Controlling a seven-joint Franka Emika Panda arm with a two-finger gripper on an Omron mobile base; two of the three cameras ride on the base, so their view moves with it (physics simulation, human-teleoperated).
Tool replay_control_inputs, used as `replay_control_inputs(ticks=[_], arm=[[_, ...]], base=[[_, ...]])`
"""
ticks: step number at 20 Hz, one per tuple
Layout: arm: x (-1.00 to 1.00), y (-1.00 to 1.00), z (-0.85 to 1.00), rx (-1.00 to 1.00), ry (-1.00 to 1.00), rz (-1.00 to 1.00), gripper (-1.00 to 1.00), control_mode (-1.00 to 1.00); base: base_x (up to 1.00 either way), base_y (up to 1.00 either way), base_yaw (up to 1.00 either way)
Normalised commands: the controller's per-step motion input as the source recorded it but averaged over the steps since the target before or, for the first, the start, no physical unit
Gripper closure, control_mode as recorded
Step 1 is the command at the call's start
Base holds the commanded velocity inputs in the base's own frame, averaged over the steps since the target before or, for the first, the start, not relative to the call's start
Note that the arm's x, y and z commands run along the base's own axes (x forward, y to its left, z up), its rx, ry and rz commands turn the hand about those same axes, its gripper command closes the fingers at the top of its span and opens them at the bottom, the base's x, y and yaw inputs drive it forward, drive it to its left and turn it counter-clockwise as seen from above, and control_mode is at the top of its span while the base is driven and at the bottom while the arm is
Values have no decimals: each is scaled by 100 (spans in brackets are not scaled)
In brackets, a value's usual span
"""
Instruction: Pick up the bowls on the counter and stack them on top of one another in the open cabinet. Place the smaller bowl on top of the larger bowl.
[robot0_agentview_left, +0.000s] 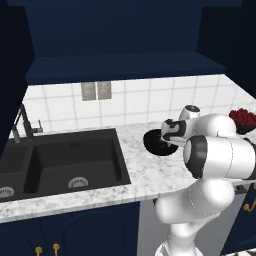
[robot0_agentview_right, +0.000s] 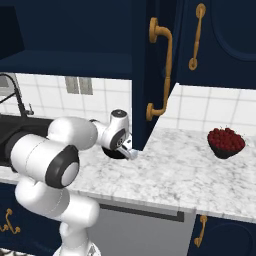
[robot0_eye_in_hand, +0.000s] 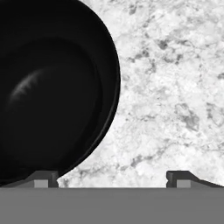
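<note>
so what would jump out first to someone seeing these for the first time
The white arm's gripper hangs open just above the speckled marble-look counter, with one fingertip over the rim of the wide glossy black bowl. Above gapes the dark navy open cabinet, and a black double sink lies to the bowl's left. Off to the right sits a dark bowl heaped with red fruit.

Marble counter (robot0_agentview_left: 100, 192) w/ black bowl (robot0_agentview_left: 156, 142), fruit bowl (robot0_agentview_right: 226, 142), sink (robot0_agentview_left: 65, 161) inset
</note>
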Motion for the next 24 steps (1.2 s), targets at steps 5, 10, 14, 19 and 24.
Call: replay_control_inputs(ticks=[5,10,14,19,24], arm=[[5,3,-35,-2,-2,0,-100,-100],[24,1,-9,0,-8,-3,-100,-100],[4,-11,34,7,-2,-1,-100,-100],[13,-13,27,4,0,0,-100,-100],[34,0,-19,-2,1,0,-100,-100]], base=[[0,0,0],[0,0,0],[0,0,0],[0,0,0],[0,0,0]])
